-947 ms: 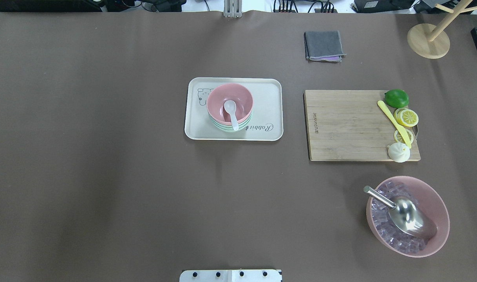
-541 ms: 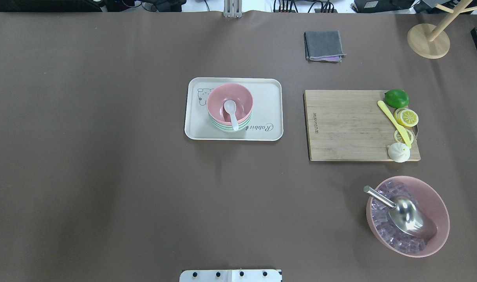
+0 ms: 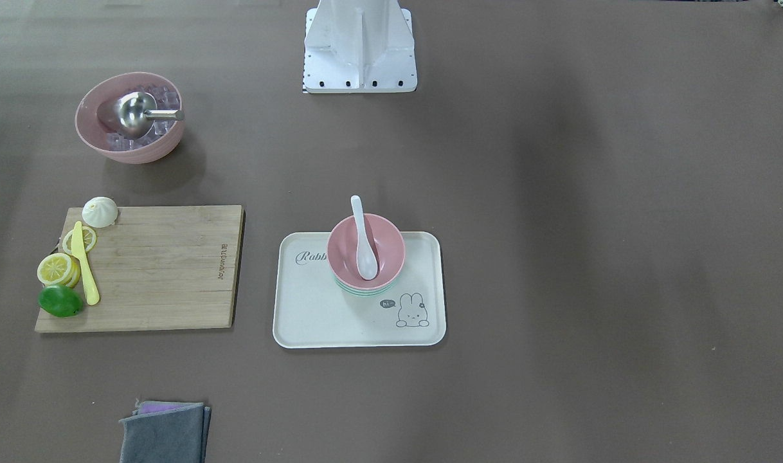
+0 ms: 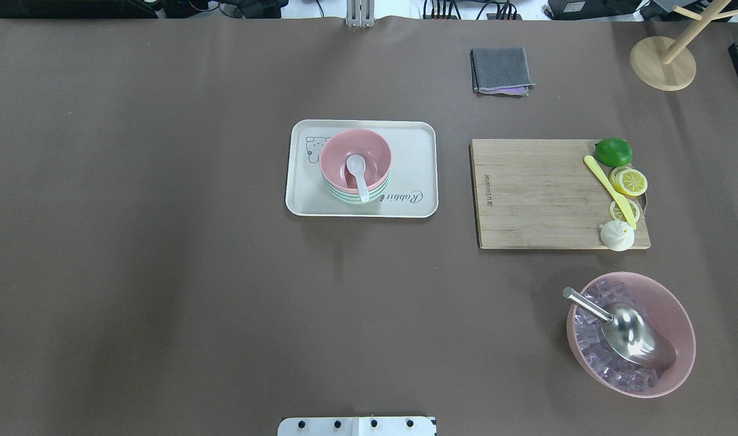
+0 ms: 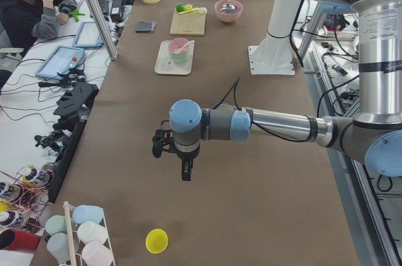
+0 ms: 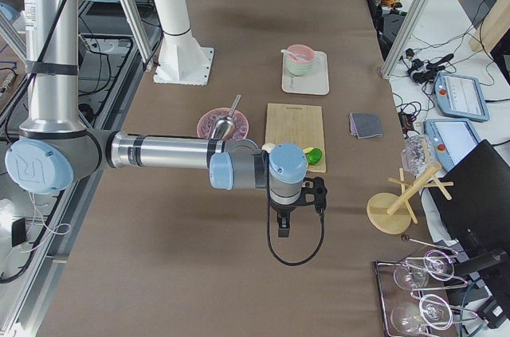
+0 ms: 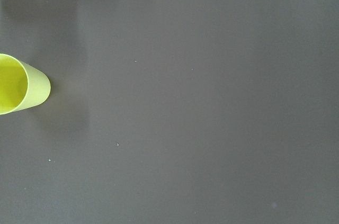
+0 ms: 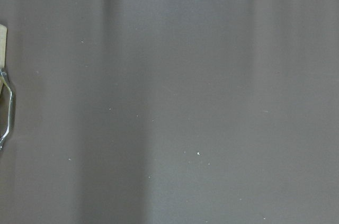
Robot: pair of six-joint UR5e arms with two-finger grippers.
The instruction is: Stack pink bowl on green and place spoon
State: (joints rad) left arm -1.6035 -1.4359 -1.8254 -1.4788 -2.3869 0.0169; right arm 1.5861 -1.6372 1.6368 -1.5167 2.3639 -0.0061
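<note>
A pink bowl point(image 4: 369, 151) sits nested on a green bowl point(image 4: 357, 199) on the cream rabbit tray point(image 4: 417, 157) at the table's middle. A white spoon point(image 4: 358, 175) lies in the pink bowl, its handle over the rim toward the robot. The stack also shows in the front view: pink bowl point(image 3: 385, 247), spoon point(image 3: 364, 238), tray point(image 3: 314, 321). My left gripper point(image 5: 186, 175) hangs far off at the table's left end, and my right gripper point(image 6: 283, 229) at the right end. Both show only in the side views, so I cannot tell if they are open or shut.
A wooden cutting board point(image 4: 538, 194) with lime point(image 4: 613, 151), lemon slices, yellow knife and bun lies right of the tray. A large pink bowl of ice point(image 4: 678, 321) holds a metal scoop point(image 4: 629, 330). A grey cloth point(image 4: 501, 70) and wooden stand point(image 4: 663, 63) are at the back. A yellow cup point(image 7: 16, 83) stands at the left end.
</note>
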